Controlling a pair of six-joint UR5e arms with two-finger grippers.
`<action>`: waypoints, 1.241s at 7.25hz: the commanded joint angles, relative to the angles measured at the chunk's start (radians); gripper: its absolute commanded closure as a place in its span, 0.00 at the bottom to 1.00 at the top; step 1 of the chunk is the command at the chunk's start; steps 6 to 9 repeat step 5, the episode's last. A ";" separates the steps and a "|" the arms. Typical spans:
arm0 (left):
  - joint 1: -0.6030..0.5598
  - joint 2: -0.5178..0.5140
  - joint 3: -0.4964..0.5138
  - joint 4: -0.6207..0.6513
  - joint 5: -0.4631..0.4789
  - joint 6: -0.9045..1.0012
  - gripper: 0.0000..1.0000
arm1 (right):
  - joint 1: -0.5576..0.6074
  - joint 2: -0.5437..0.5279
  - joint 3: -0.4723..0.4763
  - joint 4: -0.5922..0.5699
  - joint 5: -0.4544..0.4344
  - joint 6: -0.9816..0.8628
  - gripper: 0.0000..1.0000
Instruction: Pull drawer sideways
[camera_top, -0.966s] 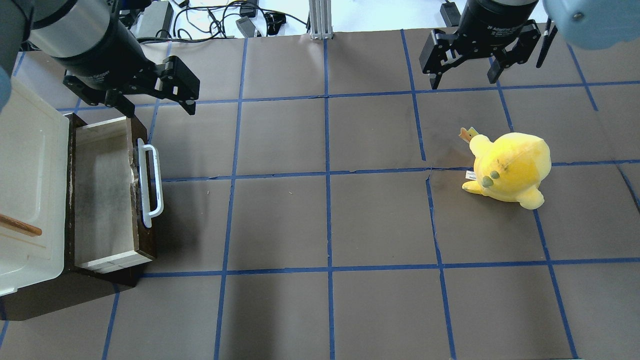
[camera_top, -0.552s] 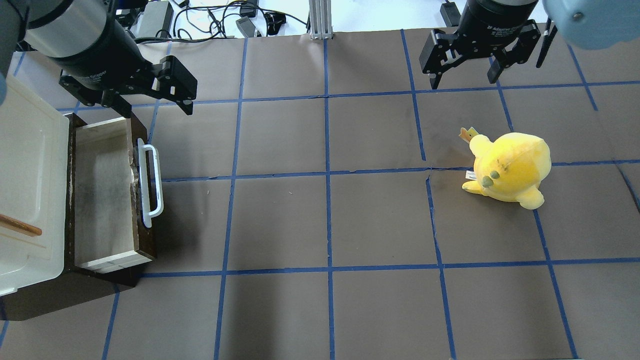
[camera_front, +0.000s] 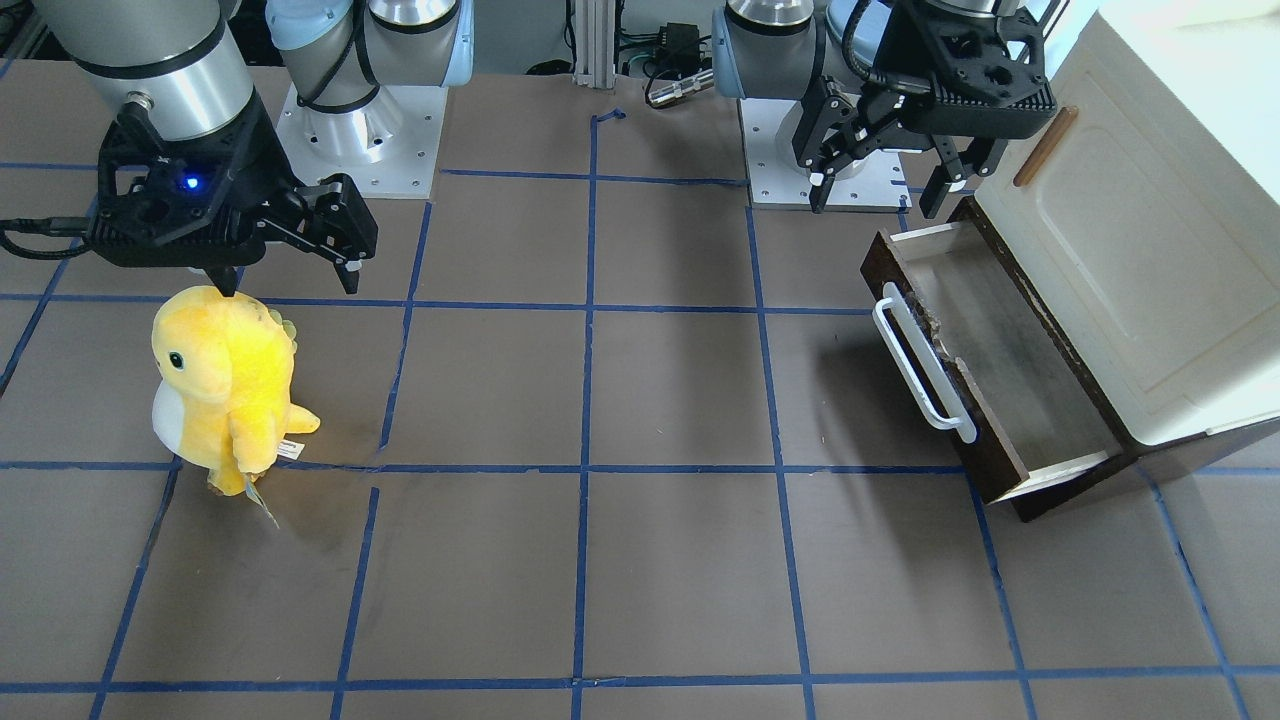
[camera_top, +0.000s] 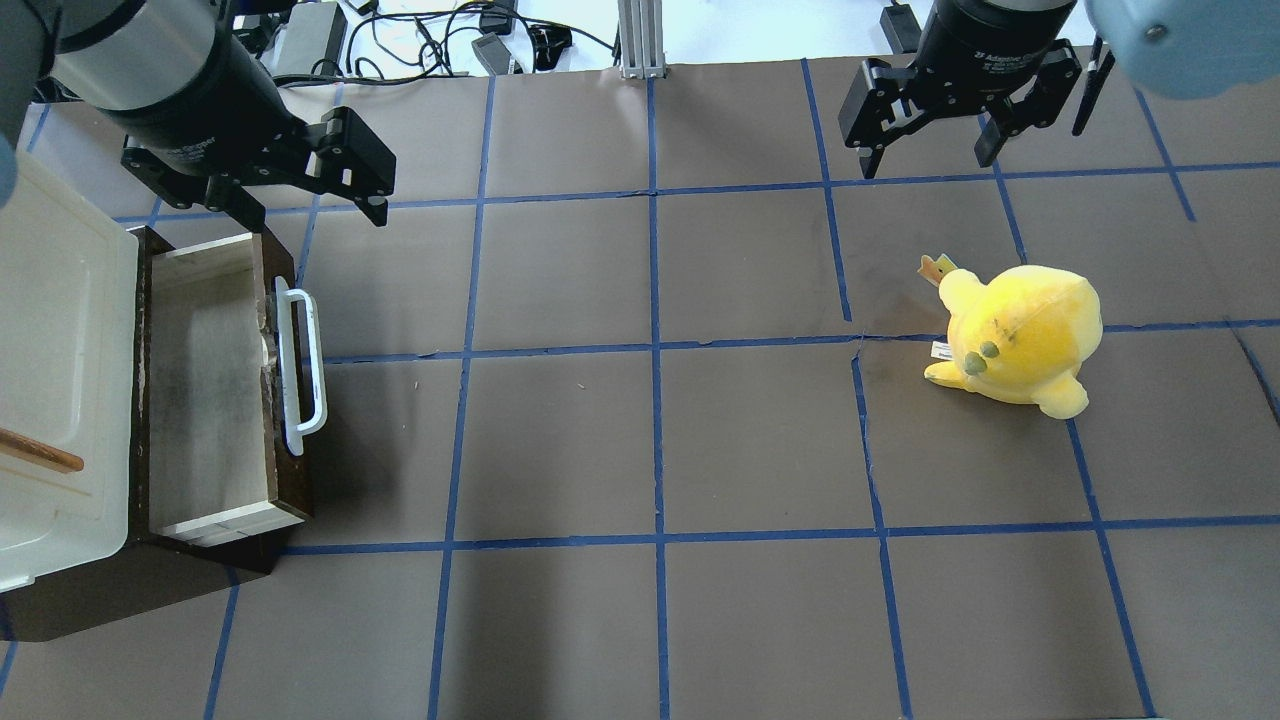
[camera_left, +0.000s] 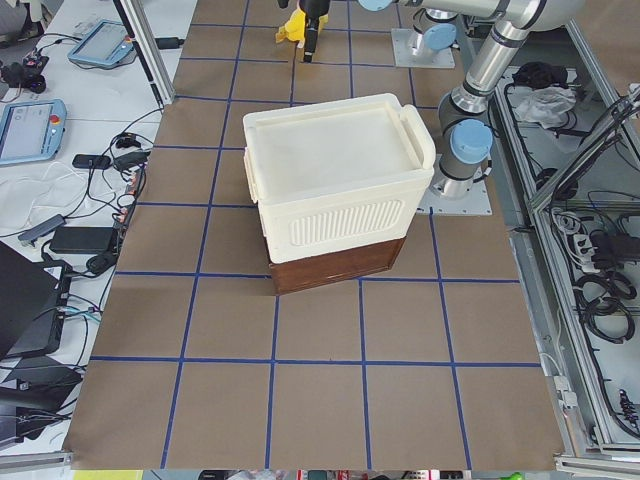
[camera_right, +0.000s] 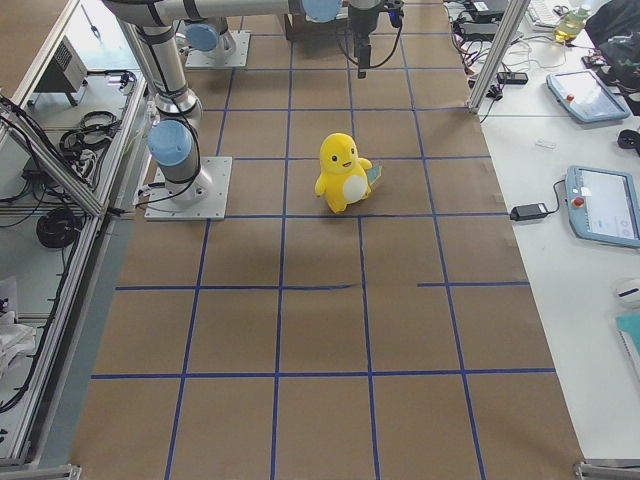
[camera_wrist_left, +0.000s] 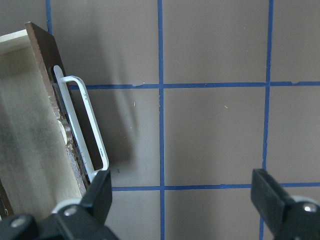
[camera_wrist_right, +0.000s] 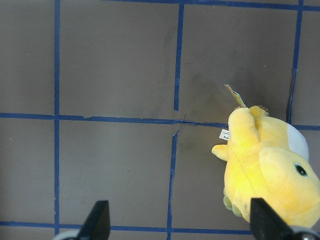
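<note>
Plainly the drawer stands pulled out sideways from under the cream cabinet at the table's end on the robot's left. Its pale inside lies bare to the overhead camera and holds nothing visible. Its dark front faces the table's middle, and the white bar handle runs along that front, which puts the grip on the side the left arm can reach.

The left gripper hangs above the table by the drawer's end nearest the robot's bases. Its jaws are spread wide, holding nothing and touching neither handle nor wood. The left wrist camera shows the handle beside 1 fingertip with a gap between. The pull looks largely done, since much of the drawer's depth shows outside the cabinet.

The right gripper hovers over the table's right part, well apart from the drawer, its jaws likewise wide and empty. It appears to have no part in this job. Near it a yellow plush toy sits on the brown table.

Count: 1 drawer, 1 white bar handle, 1 cabinet with 1 small brown handle, 1 toy, 2 grippers.
</note>
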 joint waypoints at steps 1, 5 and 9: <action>0.007 -0.018 0.024 -0.001 0.001 0.000 0.00 | 0.000 0.000 0.000 0.000 0.000 0.001 0.00; 0.014 -0.049 0.052 -0.026 -0.008 0.000 0.00 | 0.000 0.000 0.000 0.000 0.000 0.001 0.00; 0.014 -0.049 0.052 -0.026 -0.008 0.000 0.00 | 0.000 0.000 0.000 0.000 0.000 0.001 0.00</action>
